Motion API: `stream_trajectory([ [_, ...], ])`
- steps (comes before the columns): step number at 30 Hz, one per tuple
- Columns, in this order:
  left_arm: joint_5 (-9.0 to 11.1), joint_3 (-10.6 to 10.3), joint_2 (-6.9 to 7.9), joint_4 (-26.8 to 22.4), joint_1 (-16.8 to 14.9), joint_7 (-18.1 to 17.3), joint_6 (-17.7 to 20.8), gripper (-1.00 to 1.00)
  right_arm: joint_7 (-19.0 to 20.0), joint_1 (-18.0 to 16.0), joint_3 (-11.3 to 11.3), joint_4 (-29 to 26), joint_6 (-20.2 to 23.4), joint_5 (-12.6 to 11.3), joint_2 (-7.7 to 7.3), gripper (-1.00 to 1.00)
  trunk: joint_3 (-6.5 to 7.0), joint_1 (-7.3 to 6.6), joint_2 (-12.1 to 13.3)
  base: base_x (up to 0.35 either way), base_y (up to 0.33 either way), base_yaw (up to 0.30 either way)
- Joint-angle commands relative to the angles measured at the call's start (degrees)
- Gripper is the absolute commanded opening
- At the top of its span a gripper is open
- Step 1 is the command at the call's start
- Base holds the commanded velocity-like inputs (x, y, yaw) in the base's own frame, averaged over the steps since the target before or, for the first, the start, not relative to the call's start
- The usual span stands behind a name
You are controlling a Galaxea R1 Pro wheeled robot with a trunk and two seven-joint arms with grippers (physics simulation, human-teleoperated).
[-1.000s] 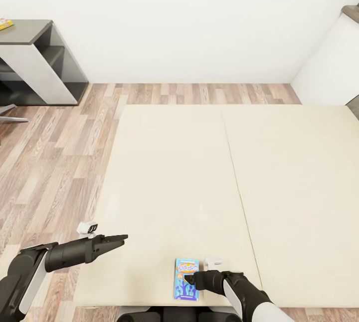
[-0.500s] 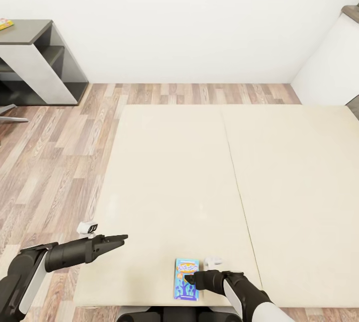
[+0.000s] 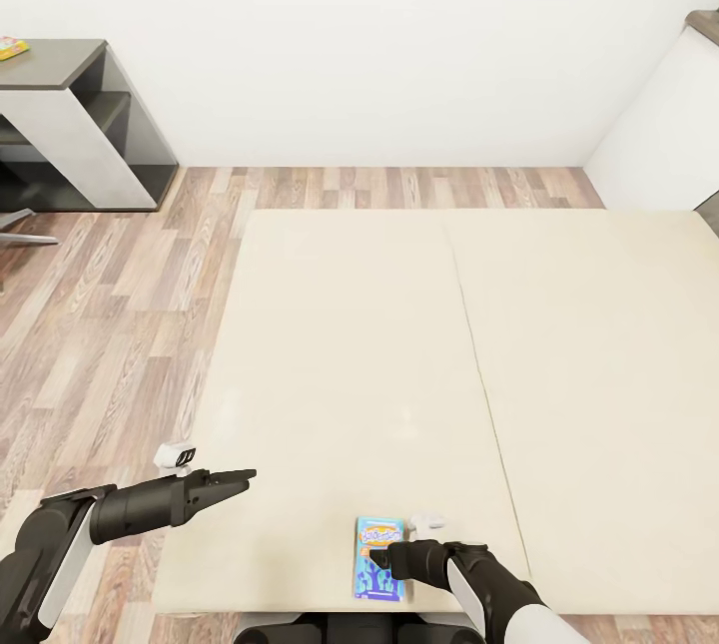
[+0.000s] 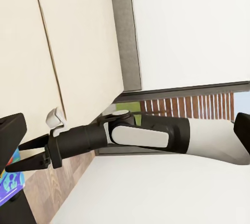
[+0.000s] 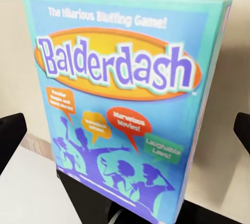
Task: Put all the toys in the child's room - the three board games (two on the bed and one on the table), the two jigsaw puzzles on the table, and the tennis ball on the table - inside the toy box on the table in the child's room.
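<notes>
One blue board game (image 3: 377, 576), printed "Balderdash" (image 5: 125, 104), lies flat near the front edge of the beige bed (image 3: 399, 344). My right gripper (image 3: 375, 556) hovers over the box's right side, open, with its dark fingertips (image 5: 10, 133) standing wide on either side of the box. The left wrist view shows that gripper (image 4: 28, 155) open above the box corner (image 4: 9, 188). My left gripper (image 3: 245, 474) is open and empty, held over the bed's left front part, well left of the game.
The table's dark grey wing (image 3: 60, 65) stands at the far left against the wall, with a small colourful flat item (image 3: 12, 48) at its cut-off edge. Wooden floor (image 3: 110, 324) lies between it and the bed. A white wall section (image 3: 659, 135) rises at the right.
The whole picture has shifted very slightly, so the camera moved a little. Both arms keep their places relative to each other, but the blue game now lies slightly further right relative to them.
</notes>
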Motion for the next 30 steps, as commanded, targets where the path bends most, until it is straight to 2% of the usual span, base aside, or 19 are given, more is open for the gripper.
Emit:
stream_trajectory([
  [1, 0.1, 0.0, 0.02, 0.0, 0.0, -0.2, 0.6, 1.00, 0.2, 0.0, -0.2, -0.1, 0.4, 0.2, 0.04, 1.00, -0.04, 0.01, 0.0, 0.000, 0.012, 0.000],
  [30, 0.0, 0.0, 0.02, 0.0, 0.0, -0.2, 0.6, 1.00, 0.1, 0.0, -0.2, -0.1, 0.4, 0.2, 0.11, 1.00, -0.04, 0.01, 0.0, 0.000, 0.001, 0.000],
])
